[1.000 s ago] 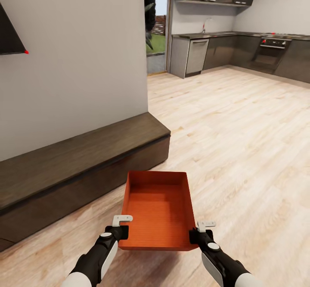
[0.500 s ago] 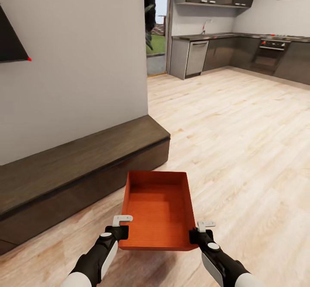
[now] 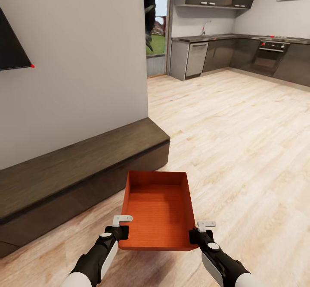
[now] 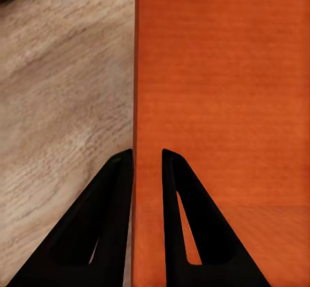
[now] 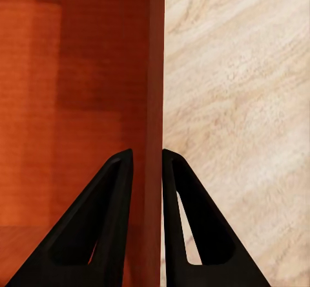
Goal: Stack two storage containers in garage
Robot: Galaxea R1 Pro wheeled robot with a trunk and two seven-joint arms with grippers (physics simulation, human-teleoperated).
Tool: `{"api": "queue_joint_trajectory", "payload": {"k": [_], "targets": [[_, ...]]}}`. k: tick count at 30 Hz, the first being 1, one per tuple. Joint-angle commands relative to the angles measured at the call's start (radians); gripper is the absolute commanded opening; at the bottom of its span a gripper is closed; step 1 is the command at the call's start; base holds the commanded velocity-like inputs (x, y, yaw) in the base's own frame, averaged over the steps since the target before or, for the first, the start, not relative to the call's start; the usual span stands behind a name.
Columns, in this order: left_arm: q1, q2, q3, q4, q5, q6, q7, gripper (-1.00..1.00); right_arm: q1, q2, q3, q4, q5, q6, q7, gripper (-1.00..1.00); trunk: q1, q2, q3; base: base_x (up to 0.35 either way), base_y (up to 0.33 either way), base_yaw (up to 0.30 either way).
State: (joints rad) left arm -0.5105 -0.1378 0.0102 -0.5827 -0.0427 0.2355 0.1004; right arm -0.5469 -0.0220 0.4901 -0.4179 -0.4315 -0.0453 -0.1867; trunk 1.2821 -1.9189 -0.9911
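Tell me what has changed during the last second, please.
The camera has moved: the wall TV sits lower in the head view and the bench has shifted slightly, so the robot is travelling. The storage container stays clamped by its side walls between the left gripper and right gripper.

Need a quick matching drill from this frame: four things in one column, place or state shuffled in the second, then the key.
Things:
1. storage container
2. bench
3. oven
4. left pincer

Place or state:
A. low along the white wall, left of the container
B. built into the dark kitchen cabinets, far right
C. shut on a thin side wall
D. held off the plank floor between both arms, empty

Pairs: 1-D, 2-A, 3-B, 4-C

The right pincer clamps the opposite wall likewise.
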Motion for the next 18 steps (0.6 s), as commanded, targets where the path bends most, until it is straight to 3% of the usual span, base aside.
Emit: {"api": "queue_joint_trajectory", "payload": {"k": [1,18], "targets": [[0.000,0.001,-0.001,0.001,0.017,0.005,-0.041,-1.00,-0.001,-0.019,0.021,-0.004,-0.003,-0.039,0.010,-1.00,-0.004,0.007,0.002,0.000,0.000,0.000],[0.000,0.001,0.000,0.002,0.017,0.005,-0.041,-1.00,-0.001,-0.019,0.020,-0.004,-0.003,-0.039,0.011,-1.00,-0.069,0.126,0.056,0.000,0.000,0.000]]}}
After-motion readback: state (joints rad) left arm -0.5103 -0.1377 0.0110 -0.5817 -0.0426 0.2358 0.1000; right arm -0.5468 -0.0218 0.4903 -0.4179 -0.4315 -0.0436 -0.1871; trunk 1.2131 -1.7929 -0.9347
